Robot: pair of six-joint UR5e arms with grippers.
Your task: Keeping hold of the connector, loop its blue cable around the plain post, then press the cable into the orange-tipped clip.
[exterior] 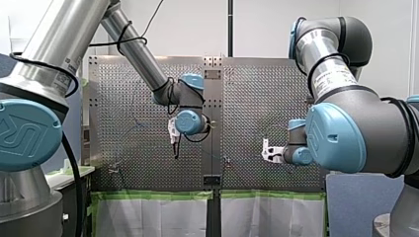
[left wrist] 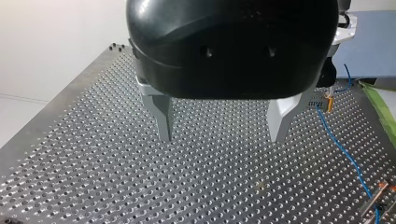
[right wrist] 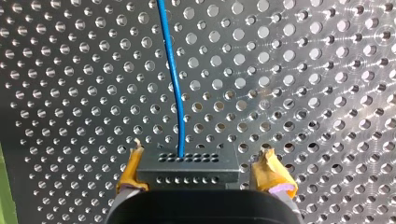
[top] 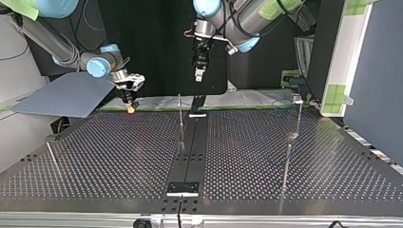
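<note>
Metal comes first: the left gripper [left wrist: 222,138] hangs from a glossy black housing [left wrist: 233,46]. Its two bare metal fingers [left wrist: 164,116] stand wide apart, gripping nothing, and only the perforated metal table [left wrist: 84,163] shows between their tips. You can see the tips hang above the plate rather than rest on it.

Past the second of those fingers, and further off, the right gripper [left wrist: 324,103] is closed on a small dark rectangular connector [left wrist: 318,100], held up off the plate. From the connector a thin blue cable [left wrist: 341,144] slopes down over the table beside that same finger, well clear of it. It runs to a small orange-tipped clip [left wrist: 382,187]. You cannot tell from here whether the cable sits inside the clip or only passes it.

Looking along the right gripper itself, you find its two ragged yellow pads [right wrist: 133,170] clamped one on each end of the connector, which fills the gap between them. The cable leaves the connector's front face about midway between the pads. It runs straight ahead of the fingers over the holes, leaning slightly toward the first pad's side.

From across the table, a thin bare metal post [top: 181,118] stands upright below the left gripper's fingers, apart from them.
</note>
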